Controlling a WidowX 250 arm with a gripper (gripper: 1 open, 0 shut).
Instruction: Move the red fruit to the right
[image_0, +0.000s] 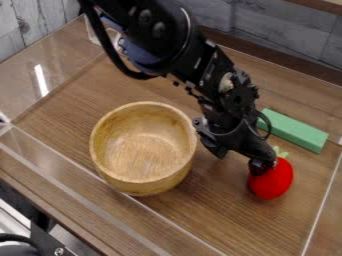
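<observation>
Red fruit (271, 178) rests on the table (80, 95), near-right, just right of the wooden bowl (142, 146). Gripper (251, 153) sits directly at the fruit's upper-left, apparently touching it; finger spread cannot be told, being obscured. Fruit lies rightward of the tool.
</observation>
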